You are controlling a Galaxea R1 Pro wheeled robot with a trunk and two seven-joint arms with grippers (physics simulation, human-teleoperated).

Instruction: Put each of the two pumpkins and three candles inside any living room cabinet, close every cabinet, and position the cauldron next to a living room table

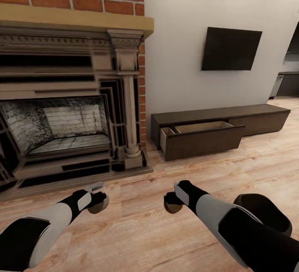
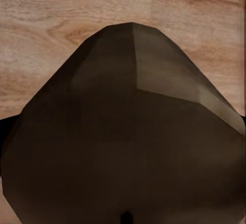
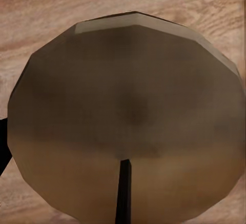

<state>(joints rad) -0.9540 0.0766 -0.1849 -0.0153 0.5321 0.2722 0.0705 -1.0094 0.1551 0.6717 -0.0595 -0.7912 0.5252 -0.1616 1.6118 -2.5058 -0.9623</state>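
My left gripper point(image 1: 97, 199) is shut on a grey-tan candle point(image 1: 100, 206) low over the wooden floor, in front of the fireplace. The left wrist view shows this candle point(image 2: 123, 147) close up as a dark faceted body. My right gripper point(image 1: 173, 201) is shut on a second candle point(image 1: 172, 209); its round end with a dark wick point(image 3: 128, 111) faces the right wrist camera. The long dark-brown cabinet point(image 1: 257, 116) stands against the white wall, with its left drawer point(image 1: 203, 139) pulled open and pale wood inside. The black cauldron point(image 1: 265, 214) sits on the floor, partly behind my right arm.
A brick fireplace point(image 1: 62, 131) with a stone hearth takes up the left side. A dark TV point(image 1: 230, 49) hangs on the wall above the cabinet. Bare wooden floor point(image 1: 232, 172) lies between my grippers and the open drawer. Dark kitchen units point(image 1: 286, 85) show at far right.
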